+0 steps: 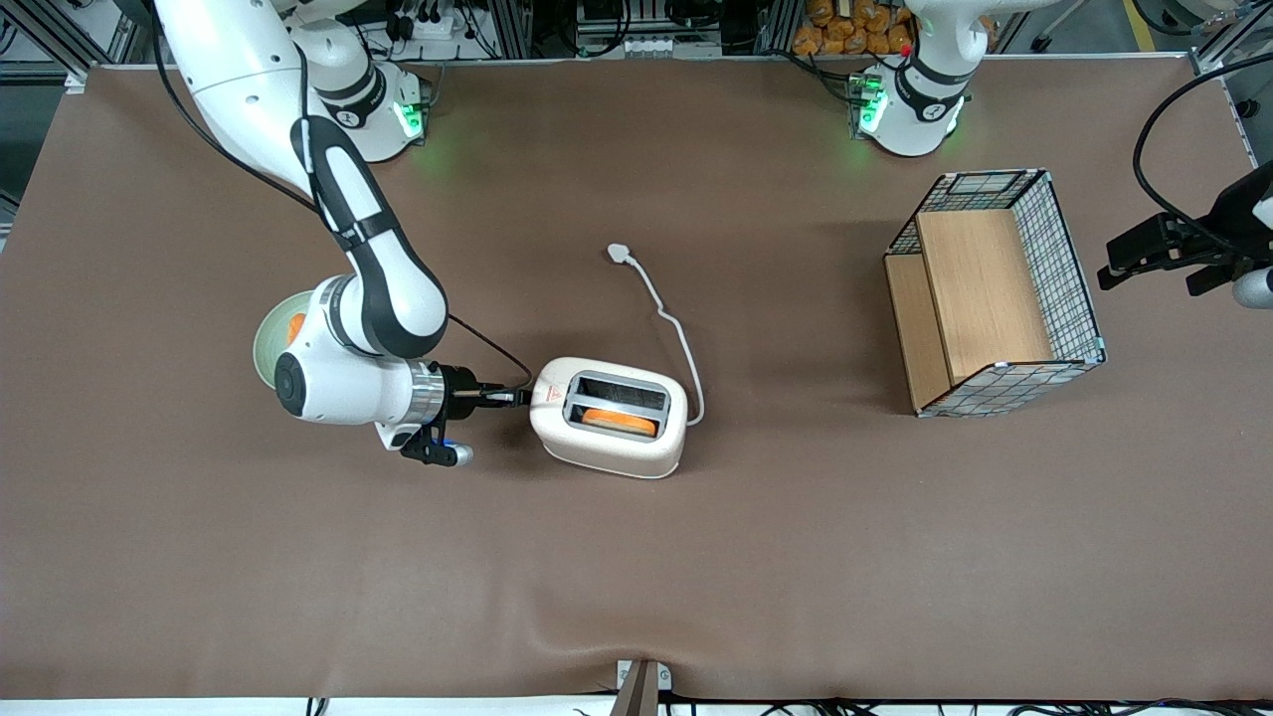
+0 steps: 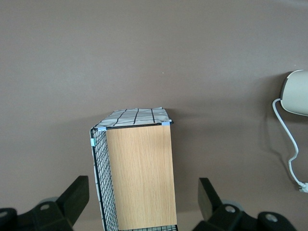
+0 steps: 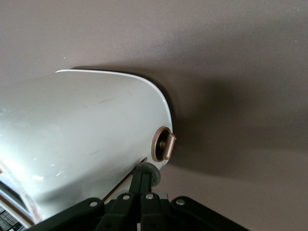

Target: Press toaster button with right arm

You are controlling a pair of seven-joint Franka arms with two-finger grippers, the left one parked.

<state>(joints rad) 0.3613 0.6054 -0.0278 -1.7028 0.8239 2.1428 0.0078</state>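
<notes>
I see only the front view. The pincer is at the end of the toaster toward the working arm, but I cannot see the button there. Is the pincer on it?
Observer: Yes. In the right wrist view the pincer has its tips against the button on the toaster end wall.
Operator: Are the fingers open around it?
Observer: No, they are shut together and meet the button as one tip.
Operator: Is anything else near the button?
Observer: A copper-coloured round dial sits close beside it on the same end. The pincer does not touch it.
</notes>
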